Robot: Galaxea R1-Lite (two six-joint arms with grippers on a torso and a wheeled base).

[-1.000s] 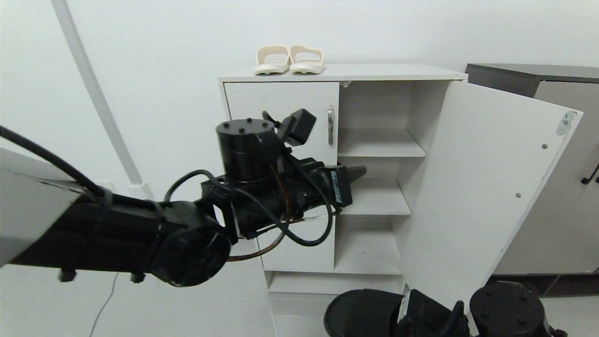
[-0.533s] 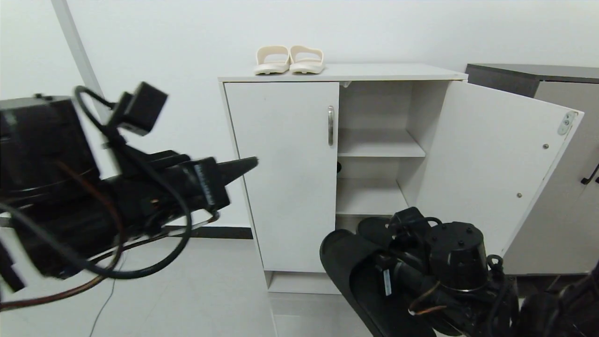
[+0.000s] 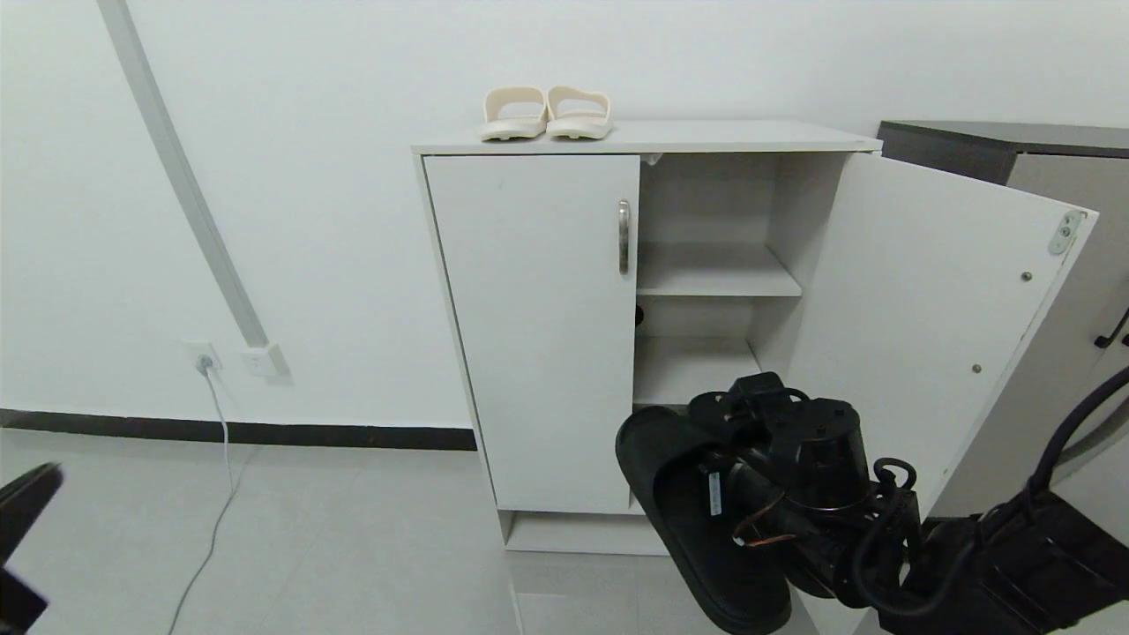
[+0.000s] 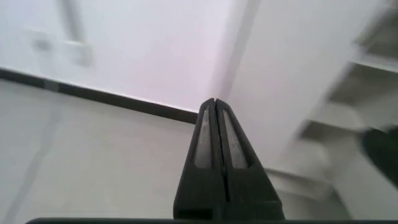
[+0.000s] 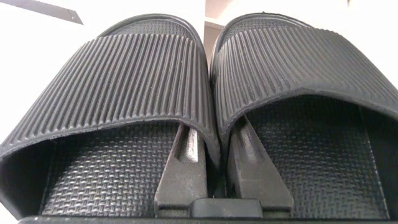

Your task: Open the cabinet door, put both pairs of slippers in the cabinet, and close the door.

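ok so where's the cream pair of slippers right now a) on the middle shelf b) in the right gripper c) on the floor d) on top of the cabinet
d: the cream pair sits on the cabinet top; the right gripper holds the black pair.

Cream slippers (image 3: 547,113) sit side by side up on the white cabinet's (image 3: 732,135) top, and the cabinet stands on grey floor (image 3: 353,547).
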